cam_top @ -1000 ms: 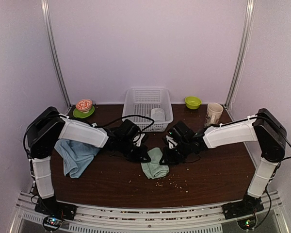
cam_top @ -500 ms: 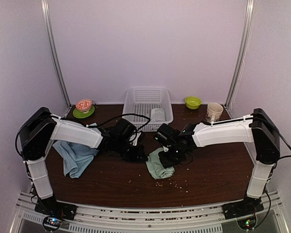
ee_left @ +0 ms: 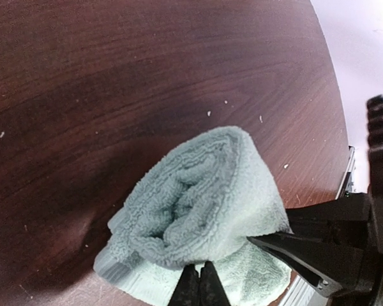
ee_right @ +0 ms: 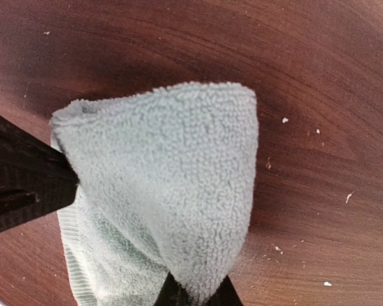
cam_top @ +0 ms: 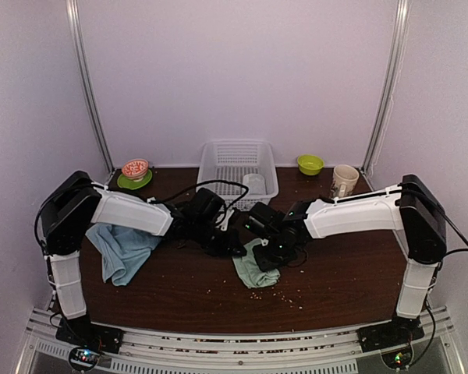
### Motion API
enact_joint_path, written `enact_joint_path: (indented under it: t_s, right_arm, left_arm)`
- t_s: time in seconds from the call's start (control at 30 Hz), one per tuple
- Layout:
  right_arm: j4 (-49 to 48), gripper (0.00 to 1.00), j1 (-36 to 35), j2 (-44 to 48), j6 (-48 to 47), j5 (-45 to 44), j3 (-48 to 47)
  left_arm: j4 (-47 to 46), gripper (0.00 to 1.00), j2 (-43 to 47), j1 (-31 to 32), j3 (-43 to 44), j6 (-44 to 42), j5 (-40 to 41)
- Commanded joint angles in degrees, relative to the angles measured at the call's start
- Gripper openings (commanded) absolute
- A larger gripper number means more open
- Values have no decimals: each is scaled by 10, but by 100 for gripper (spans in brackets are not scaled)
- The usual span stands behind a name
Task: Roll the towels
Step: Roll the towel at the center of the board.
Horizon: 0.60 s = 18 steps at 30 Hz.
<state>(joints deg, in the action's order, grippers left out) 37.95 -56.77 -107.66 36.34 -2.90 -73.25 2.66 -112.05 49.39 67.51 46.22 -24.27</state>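
The pale green towel [cam_top: 257,267] lies mid-table, part rolled; its roll [ee_left: 198,197] shows a spiral end in the left wrist view. My right gripper [cam_top: 268,248] is shut on a folded-over edge of this towel [ee_right: 172,185], with cloth pinched between its fingertips [ee_right: 225,294]. My left gripper [ee_left: 200,284] is shut, its tips touching the roll's near edge from the left side [cam_top: 235,250]. The light blue towel [cam_top: 123,248] lies crumpled under the left arm. A small greyish-white towel [cam_top: 254,183] sits in the basket.
A white lattice basket [cam_top: 236,143] stands at the back centre. A red bowl on a green saucer [cam_top: 135,168] is at back left; a green bowl [cam_top: 310,164] and a mug [cam_top: 344,182] are at back right. Crumbs [cam_top: 279,293] dot the table front.
My right gripper has barely moved with the pale green towel's edge, and the cloth's shape is much the same. The left gripper has stayed beside it.
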Motion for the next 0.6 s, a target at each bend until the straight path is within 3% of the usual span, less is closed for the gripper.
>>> enact_joint_path:
  t_s: [0.0,0.23,0.57]
  right_arm:
    - [10,0,-5,-9,5,-5,-9]
    - [-5,0,-6,1,-1,24,-9]
    - [-13,38,2,48,-10,56,6]
  left_arm:
    - [-8,0,-25,8,24,-1,-12]
    - [-9,0,-69,8,28,6,-3]
    - [-1,0,-100,7,27,23,9]
